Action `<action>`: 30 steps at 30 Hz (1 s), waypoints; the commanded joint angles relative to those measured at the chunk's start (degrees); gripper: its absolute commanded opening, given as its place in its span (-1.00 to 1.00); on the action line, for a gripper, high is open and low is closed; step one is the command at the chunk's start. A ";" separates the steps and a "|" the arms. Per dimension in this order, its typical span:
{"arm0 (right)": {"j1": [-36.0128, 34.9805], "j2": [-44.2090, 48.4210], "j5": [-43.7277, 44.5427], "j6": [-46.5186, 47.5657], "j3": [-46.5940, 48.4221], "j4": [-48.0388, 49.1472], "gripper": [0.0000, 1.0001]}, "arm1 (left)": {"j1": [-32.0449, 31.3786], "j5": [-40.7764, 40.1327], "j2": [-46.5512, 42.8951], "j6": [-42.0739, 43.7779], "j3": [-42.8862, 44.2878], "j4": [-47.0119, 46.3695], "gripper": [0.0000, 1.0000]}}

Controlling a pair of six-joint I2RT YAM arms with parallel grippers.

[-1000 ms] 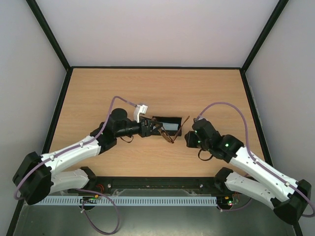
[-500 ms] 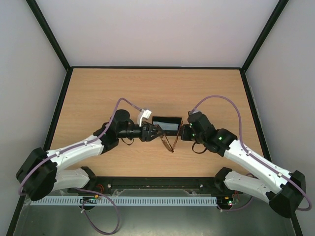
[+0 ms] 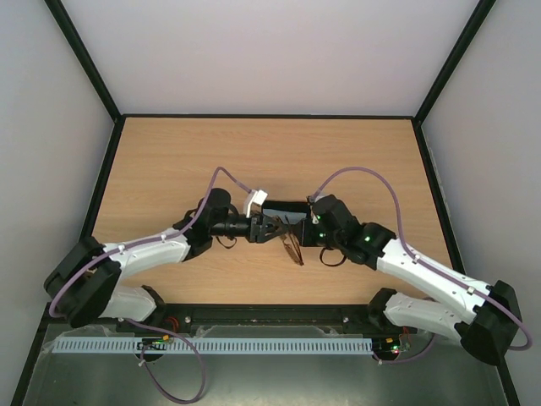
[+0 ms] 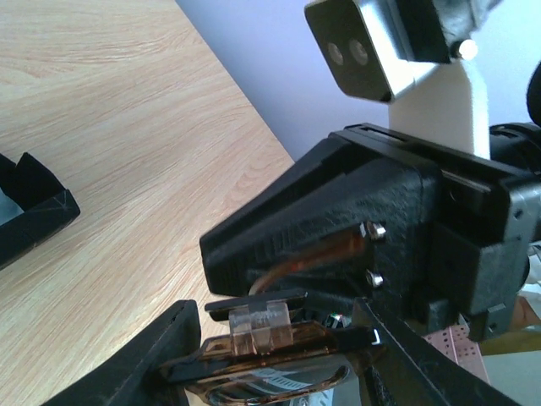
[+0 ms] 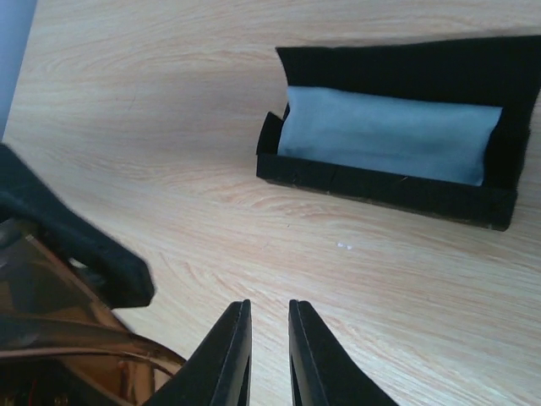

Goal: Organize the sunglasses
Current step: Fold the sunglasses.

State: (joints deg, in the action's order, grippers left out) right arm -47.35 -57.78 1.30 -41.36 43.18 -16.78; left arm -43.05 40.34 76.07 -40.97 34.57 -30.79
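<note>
Well, left gripper (image 3: 267, 228): its fingers squeeze the front of the sunglasses, one on each side, about half open.
Sunglasses (image 4: 262, 362): held up off the table (image 3: 169, 161) between my two arms, close to the case on my side of it. One temple arm (image 3: 296, 251) hangs down and out.
Right gripper (image 5: 268, 309): its fingers are nearly together, with only a thin gap. The brown temple arm ends right beside them. I cannot tell if they pinch it.
Case (image 5: 380, 190): black, open, lying on the table, with the light blue cloth (image 5: 385, 135) inside.
How they feel: I think they are light, thin and easy to bend or break. The lenses look smooth and slippery.
Where to hold: I think the frame front by the nose part is best, as the left gripper has it. The temple arm needs only a soft push near its hinge to fold.
</note>
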 commanded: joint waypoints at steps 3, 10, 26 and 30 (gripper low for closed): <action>-2.51 -0.32 -1.70 -0.82 -1.44 2.56 -0.71 | 0.24 2.76 3.36 -1.23 1.81 -6.05 -0.16; -3.17 -0.61 -3.76 -0.47 -1.86 3.41 -0.72 | 0.24 4.51 5.34 -2.96 1.46 -9.88 -0.15; 1.33 13.19 3.30 1.54 1.77 -8.81 -0.50 | 0.83 12.65 -1.36 -6.75 -3.61 -16.10 -0.15; 2.09 19.54 -4.09 2.04 1.98 -8.19 -0.38 | 0.70 15.89 -4.13 -13.62 -7.52 -23.95 -0.15</action>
State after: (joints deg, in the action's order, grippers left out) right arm -45.76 -43.03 3.07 -40.75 43.46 -22.02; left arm -42.46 51.51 74.67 -48.42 30.00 -44.66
